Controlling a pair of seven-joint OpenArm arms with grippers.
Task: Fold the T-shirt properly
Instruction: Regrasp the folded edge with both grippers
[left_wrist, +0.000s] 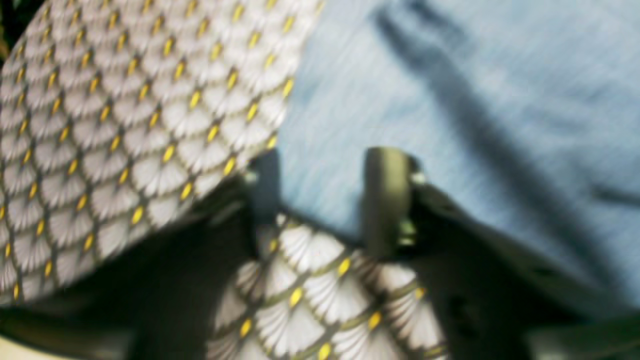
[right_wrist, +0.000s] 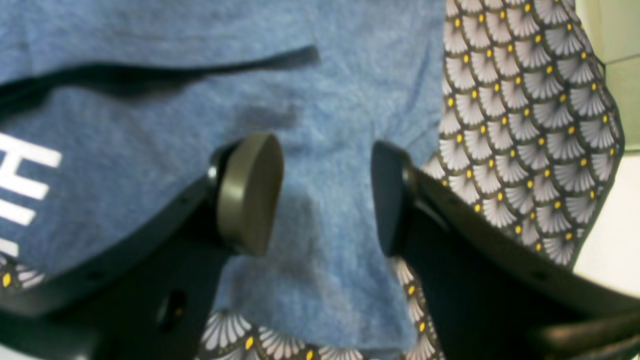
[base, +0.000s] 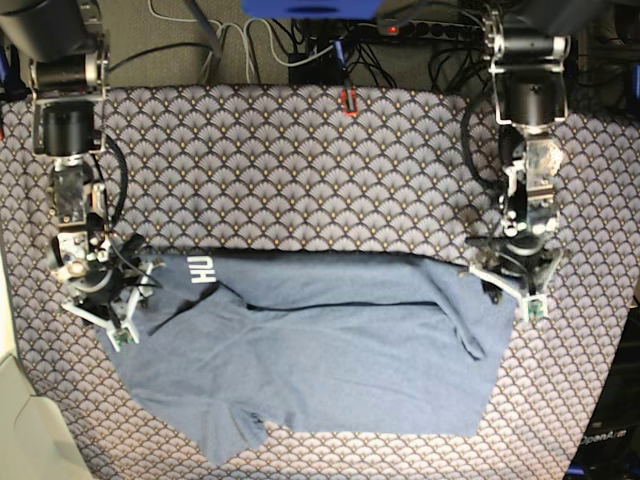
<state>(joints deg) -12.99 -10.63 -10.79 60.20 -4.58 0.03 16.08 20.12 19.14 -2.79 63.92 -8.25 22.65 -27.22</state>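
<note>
The blue T-shirt (base: 320, 340) lies spread on the fan-patterned table cover (base: 300, 170), folded over once along its top edge. The right gripper (right_wrist: 325, 195) sits over one end of that fold, jaws partly apart with cloth and some bare table cover below them. The left gripper (left_wrist: 325, 200) is at the other end, jaws apart too, holding nothing. To fold well, I think both should pinch the edge evenly and lift together.

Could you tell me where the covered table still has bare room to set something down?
The widest bare stretch of grey fan-patterned table covering lies between the slate-blue T-shirt and the cables at the far edge. A narrow strip runs along the near edge. It is crowded at the shirt's ends, where the left claw and right claw sit.
</note>
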